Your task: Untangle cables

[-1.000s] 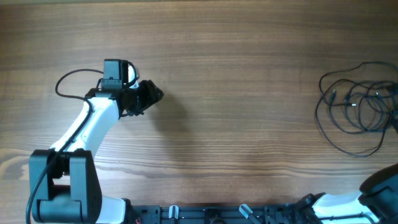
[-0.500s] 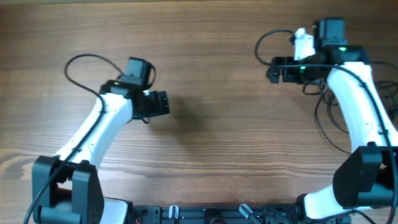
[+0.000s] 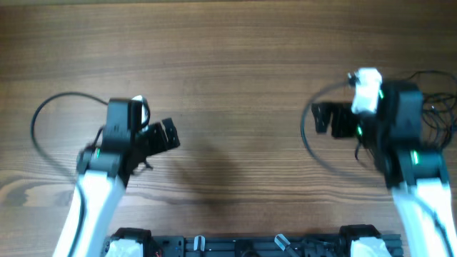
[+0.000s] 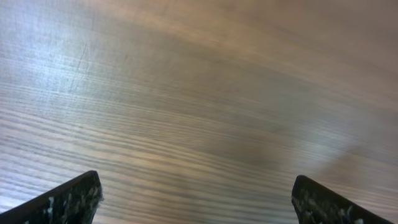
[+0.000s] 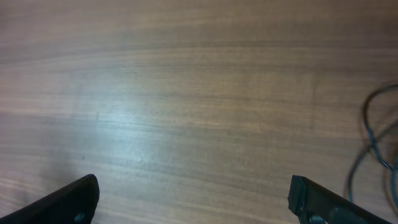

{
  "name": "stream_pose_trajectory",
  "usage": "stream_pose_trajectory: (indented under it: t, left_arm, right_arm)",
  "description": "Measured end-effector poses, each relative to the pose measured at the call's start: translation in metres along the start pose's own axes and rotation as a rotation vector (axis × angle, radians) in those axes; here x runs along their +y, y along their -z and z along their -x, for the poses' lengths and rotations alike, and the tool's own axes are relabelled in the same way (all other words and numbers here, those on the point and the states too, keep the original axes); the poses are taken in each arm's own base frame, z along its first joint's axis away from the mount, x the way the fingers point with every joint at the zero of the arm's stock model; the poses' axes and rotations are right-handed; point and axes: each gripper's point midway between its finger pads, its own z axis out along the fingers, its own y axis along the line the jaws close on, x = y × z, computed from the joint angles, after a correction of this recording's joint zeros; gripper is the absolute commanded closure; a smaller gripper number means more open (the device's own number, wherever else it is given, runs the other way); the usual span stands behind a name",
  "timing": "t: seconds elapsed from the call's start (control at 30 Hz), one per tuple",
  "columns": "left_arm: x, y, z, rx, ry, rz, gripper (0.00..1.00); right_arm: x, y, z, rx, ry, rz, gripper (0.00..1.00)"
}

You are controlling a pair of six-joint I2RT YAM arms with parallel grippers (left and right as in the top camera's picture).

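The cables (image 3: 437, 108) are thin black cords in a tangle at the table's far right, mostly hidden under my right arm. A few strands show at the right edge of the right wrist view (image 5: 371, 134). My right gripper (image 3: 323, 118) is open and empty above bare wood, left of the tangle; its fingertips (image 5: 196, 199) are wide apart. My left gripper (image 3: 170, 135) is open and empty over the left half of the table, far from the cables. Its wrist view (image 4: 196, 199) shows only wood.
Each arm's own thicker black wire (image 3: 307, 139) loops out beside it, one at the far left (image 3: 39, 118) and one near the right gripper. The robot base rail (image 3: 235, 246) runs along the front edge.
The right arm swung in from the lower right, then shifted down and right, so it now covers much of the tangle. The left arm drew back and a little to the left.
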Motion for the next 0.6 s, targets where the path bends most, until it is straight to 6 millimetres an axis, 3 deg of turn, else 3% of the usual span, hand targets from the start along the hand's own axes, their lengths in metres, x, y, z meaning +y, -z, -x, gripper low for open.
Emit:
stream_pose_trajectory:
  t: [0.13, 0.2, 0.3, 0.4, 0.6]
  left_arm:
    - [-0.013, 0.069, 0.010, -0.293, -0.031, -0.138, 0.00]
    - [-0.015, 0.093, 0.011, -0.383, -0.036, -0.178, 0.00]
    - [-0.014, 0.113, 0.008, -0.454, -0.040, -0.208, 0.00]
    - [-0.014, 0.119, 0.007, -0.475, -0.041, -0.218, 0.00]
    - [-0.002, 0.104, -0.018, -0.363, -0.035, -0.169, 0.00]
  right_arm:
    - [0.009, 0.042, -0.007, -0.124, 0.028, 0.012, 0.00]
    - [0.012, 0.056, -0.004, -0.174, 0.040, 0.016, 0.00]
    - [0.013, 0.060, -0.004, -0.188, 0.043, 0.018, 0.00]
    - [0.013, 0.058, -0.005, -0.180, 0.041, 0.017, 0.00]
    - [0.009, 0.042, -0.009, -0.117, 0.027, 0.011, 0.00]
